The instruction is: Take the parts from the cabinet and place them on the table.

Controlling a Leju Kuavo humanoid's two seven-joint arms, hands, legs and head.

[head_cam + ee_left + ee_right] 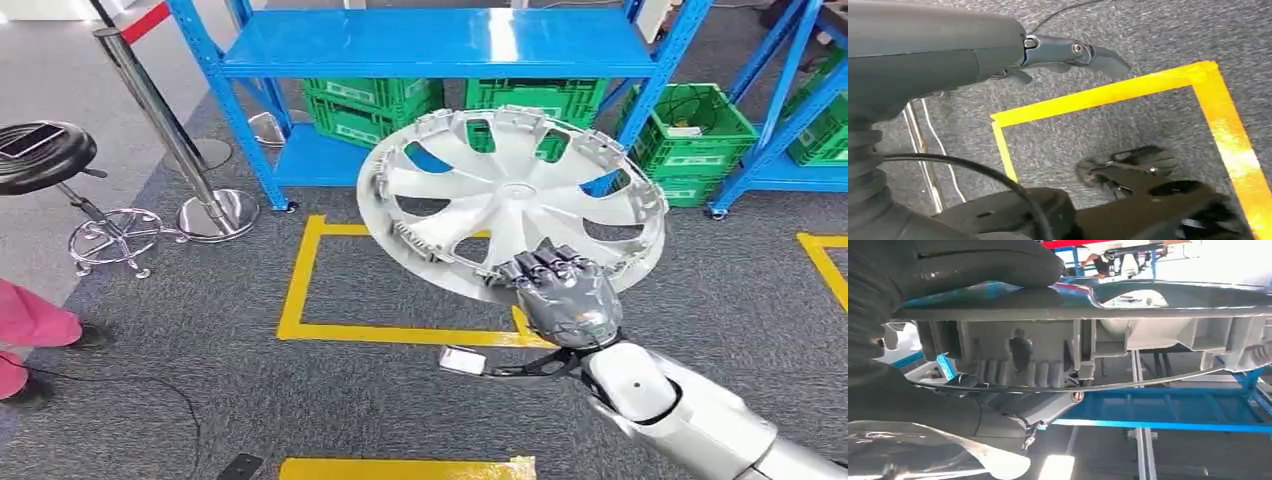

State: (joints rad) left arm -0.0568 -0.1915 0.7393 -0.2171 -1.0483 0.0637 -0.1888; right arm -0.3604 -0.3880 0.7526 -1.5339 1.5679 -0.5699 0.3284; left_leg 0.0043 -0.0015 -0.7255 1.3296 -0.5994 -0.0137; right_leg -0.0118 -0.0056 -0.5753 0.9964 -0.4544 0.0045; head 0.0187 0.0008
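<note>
A large silver wheel cover (510,195) with spoke cut-outs and clips round its rim hangs in the air in front of the blue shelving, its inner side up towards me. My right hand (565,292) grips its near rim with the fingers over the top and the thumb beneath. In the right wrist view the rim's edge (1098,335) runs across close to the camera, with my thumb (983,262) pressed on it. My left hand (1068,55) hangs over the grey carpet, its fingers loosely extended and holding nothing.
Blue shelving (430,55) stands ahead with green crates (375,105) under it. Yellow tape (300,290) marks boxes on the carpet. A black stool (45,155) and a stanchion post (170,130) stand at the left. A person's pink trouser legs are at the far left.
</note>
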